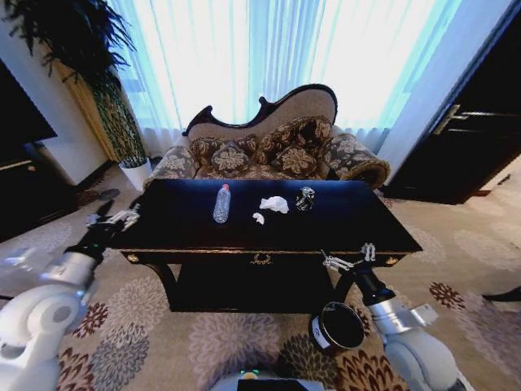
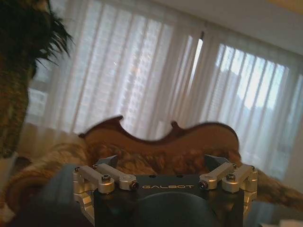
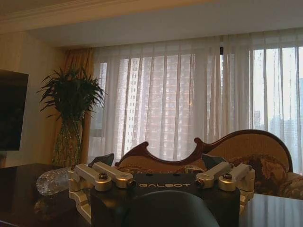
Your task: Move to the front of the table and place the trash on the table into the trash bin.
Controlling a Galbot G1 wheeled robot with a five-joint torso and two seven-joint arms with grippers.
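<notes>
The bottle, paper balls and dark shiny item lie mid-frame on the desk. Right tool, fingers spread wide, is nearer; left tool, also wide, sits left. Bin stands lower right.

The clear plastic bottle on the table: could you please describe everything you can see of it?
The clear plastic bottle lies on its side on the dark glossy wooden table, toward the robot's left of the tabletop, its small cap end pointing toward the patterned sofa. It looks transparent, ribbed and empty. Nothing touches it but the tabletop; the white crumpled paper balls lie apart on its right, and neither claw is near it.
</notes>
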